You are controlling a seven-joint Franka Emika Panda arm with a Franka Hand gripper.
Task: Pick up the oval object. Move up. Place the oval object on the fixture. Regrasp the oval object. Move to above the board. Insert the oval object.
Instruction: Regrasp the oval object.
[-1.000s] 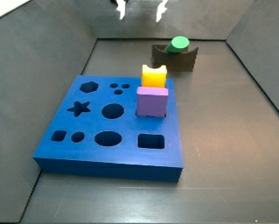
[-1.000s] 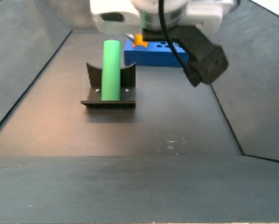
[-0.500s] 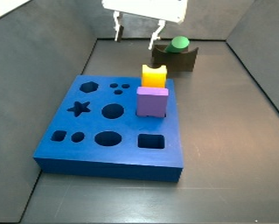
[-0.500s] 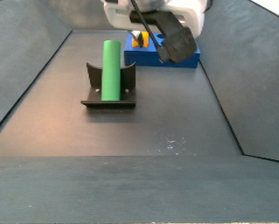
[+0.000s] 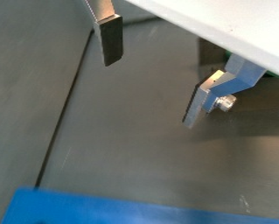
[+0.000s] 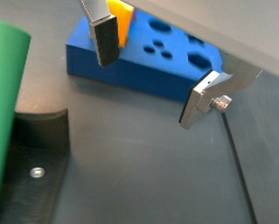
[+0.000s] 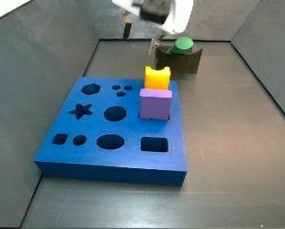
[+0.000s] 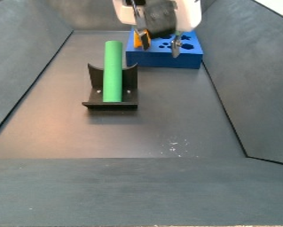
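The oval object is a bright green rod [image 8: 112,69] lying in the notch of the dark fixture [image 8: 110,96]. In a side view its round end [image 7: 181,43] shows on top of the fixture [image 7: 180,59]. My gripper [image 7: 148,25] hangs open and empty high above the floor, between the fixture and the blue board [image 7: 114,125]; it also shows in a side view [image 8: 155,32]. In both wrist views the fingers [image 5: 110,39] [image 6: 103,39] stand wide apart with nothing between them. In a wrist view the rod [image 6: 3,96] lies to one side of the gripper [image 6: 153,70].
A yellow block [image 7: 158,77] and a purple block [image 7: 155,103] stand upright in the board's holes. The board [image 8: 168,51] has several open dark holes. Grey sloping walls [image 7: 49,63] enclose the dark floor [image 8: 144,133].
My gripper has turned about its axis and shifted away from the rod's side towards the board end. The rod has stayed on the fixture.
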